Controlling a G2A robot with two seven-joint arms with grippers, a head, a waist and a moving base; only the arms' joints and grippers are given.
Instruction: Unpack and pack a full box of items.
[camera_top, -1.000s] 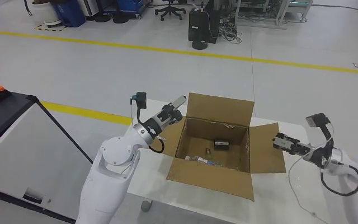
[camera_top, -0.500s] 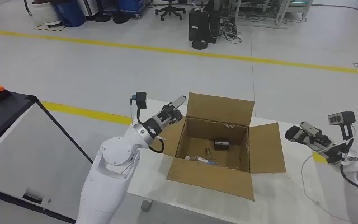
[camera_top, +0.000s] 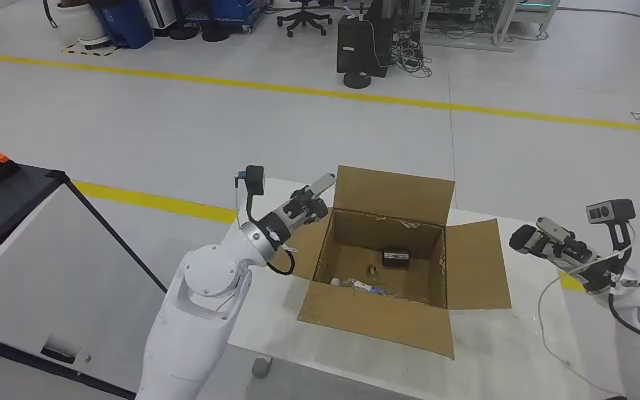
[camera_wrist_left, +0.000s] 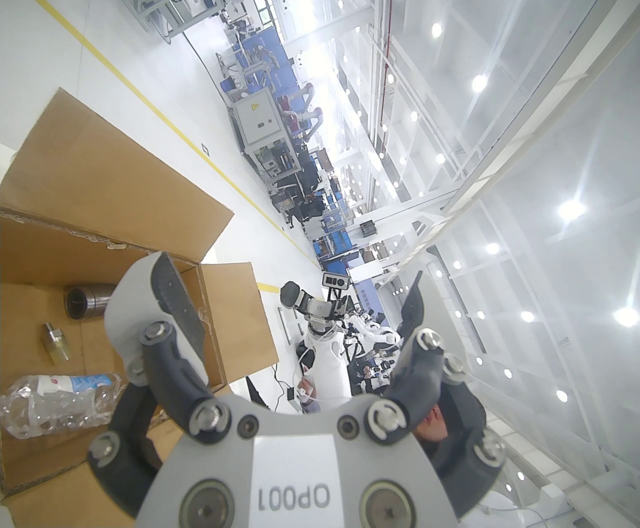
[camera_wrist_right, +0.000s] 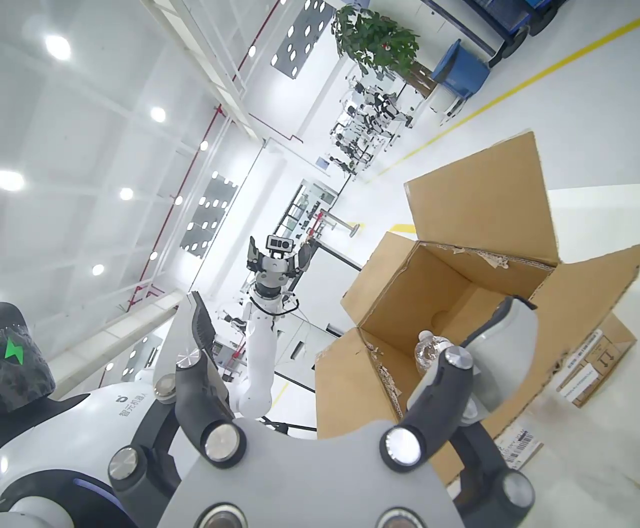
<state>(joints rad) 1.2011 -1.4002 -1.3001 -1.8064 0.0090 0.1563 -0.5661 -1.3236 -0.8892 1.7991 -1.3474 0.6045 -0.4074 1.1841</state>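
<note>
An open cardboard box (camera_top: 470, 268) stands on the white table with its flaps spread. On its floor lie a dark metal cylinder (camera_top: 396, 258), a small brass fitting (camera_top: 372, 268) and a crushed clear plastic bottle (camera_top: 358, 286). My left gripper (camera_top: 318, 188) hovers open by the box's far left corner; its wrist view looks down on the cylinder (camera_wrist_left: 85, 301), the fitting (camera_wrist_left: 56, 342) and the bottle (camera_wrist_left: 55, 400). My right gripper (camera_top: 522, 238) hangs open just beyond the right flap, with nothing between its fingers. From that side the bottle (camera_wrist_right: 430, 350) shows inside the box (camera_wrist_right: 490, 195).
The white table (camera_top: 520, 345) runs on to the right of and in front of the box. A black-topped cabinet (camera_top: 30, 195) stands at the left, off the table. A labelled side of the box (camera_wrist_right: 585, 370) faces the right arm.
The right arm has swung out to the right, away from the box's right flap, and then held still. The left arm and the box contents have not moved.
</note>
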